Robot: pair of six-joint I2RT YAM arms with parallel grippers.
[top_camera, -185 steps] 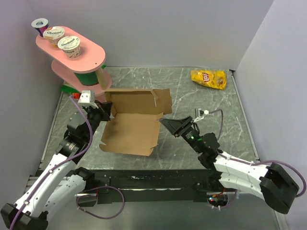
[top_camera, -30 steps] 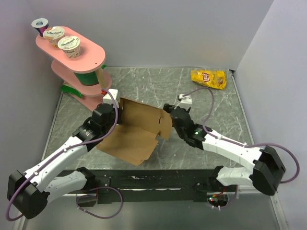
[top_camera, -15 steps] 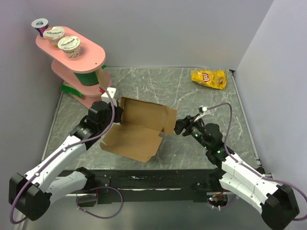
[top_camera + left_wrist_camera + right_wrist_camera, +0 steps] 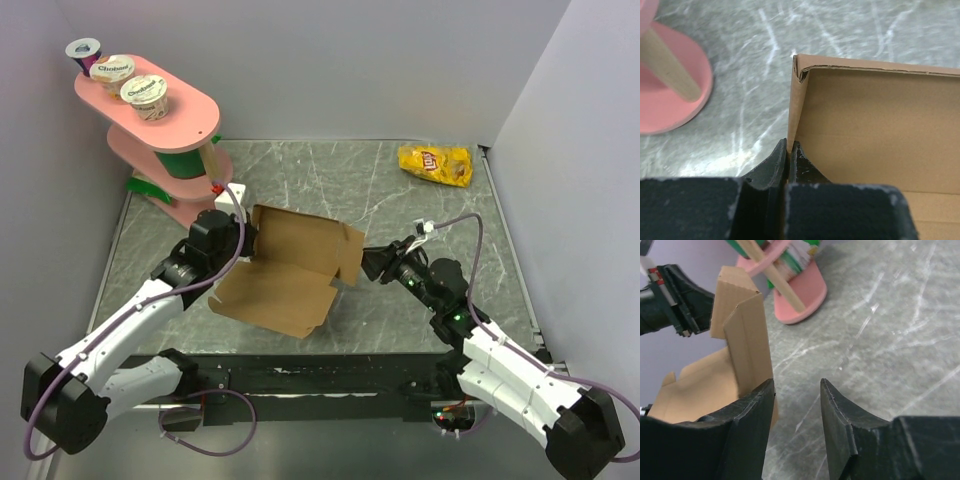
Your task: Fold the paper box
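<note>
The paper box (image 4: 285,270) is a plain brown cardboard sheet in mid-table, its back panel raised and its front panel lying flat. My left gripper (image 4: 245,238) is shut on the box's left side flap (image 4: 793,107), which stands upright between the fingers in the left wrist view. My right gripper (image 4: 368,264) is open and empty just right of the box's right edge. In the right wrist view the box's upright corner flap (image 4: 745,347) stands just beyond my left fingertip (image 4: 757,402), and nothing lies between the fingers.
A pink three-tier stand (image 4: 160,110) with yogurt cups stands at the back left, its base (image 4: 667,82) close to my left gripper. A yellow chip bag (image 4: 436,164) lies at the back right. Grey walls close in both sides.
My right gripper let go of the box's right edge and drew back to the right, now open. The box's back panel stays raised. My left gripper keeps its hold.
</note>
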